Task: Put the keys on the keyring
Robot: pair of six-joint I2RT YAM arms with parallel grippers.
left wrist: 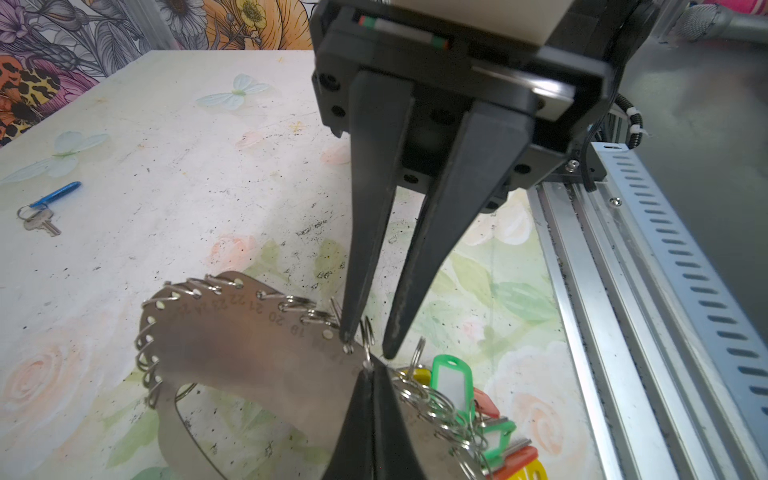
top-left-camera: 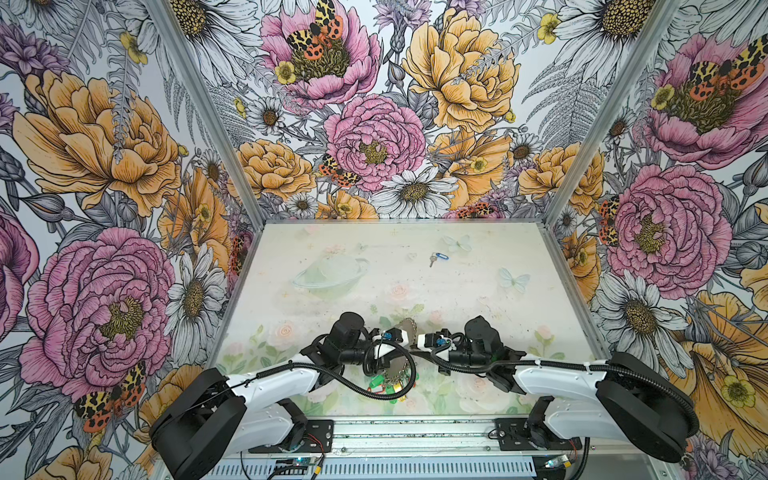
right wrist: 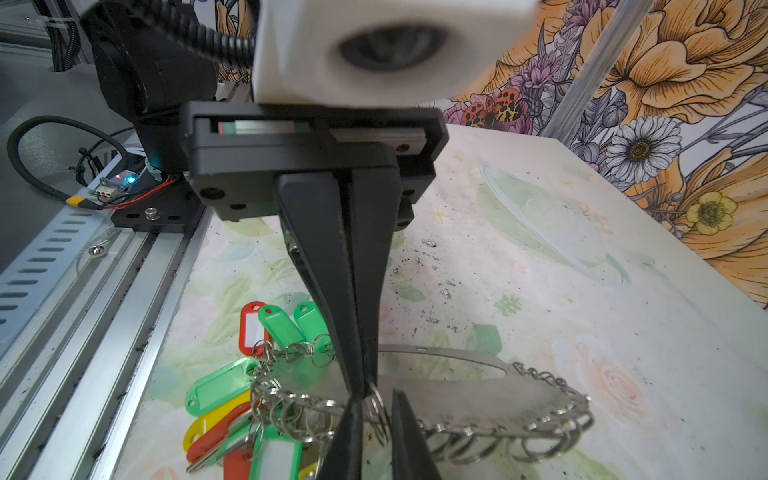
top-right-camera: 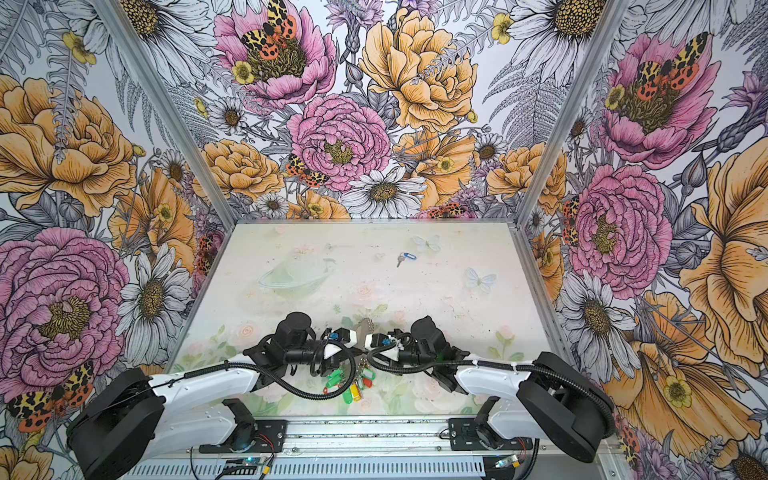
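The keys (top-left-camera: 438, 257) (top-right-camera: 405, 258), one small silvery key on a blue tag, lie alone at the far middle of the table, also seen in the left wrist view (left wrist: 41, 208). The keyring (left wrist: 249, 349) (right wrist: 478, 390), a brownish-grey oval band edged with small wire rings, is tilted above the near table between both arms. My left gripper (left wrist: 372, 370) (right wrist: 365, 384) is shut on its rim beside a wire ring. My right gripper (right wrist: 377, 397) (left wrist: 368, 347) faces it, its jaws narrowly apart around one small wire ring (right wrist: 376, 405).
A bunch of green, red and yellow tags (top-left-camera: 388, 384) (right wrist: 232, 395) with keys hangs off the keyring's near end onto the table. The metal rail (left wrist: 623, 291) (right wrist: 104, 291) runs along the table's front edge. Flowered walls enclose the other three sides.
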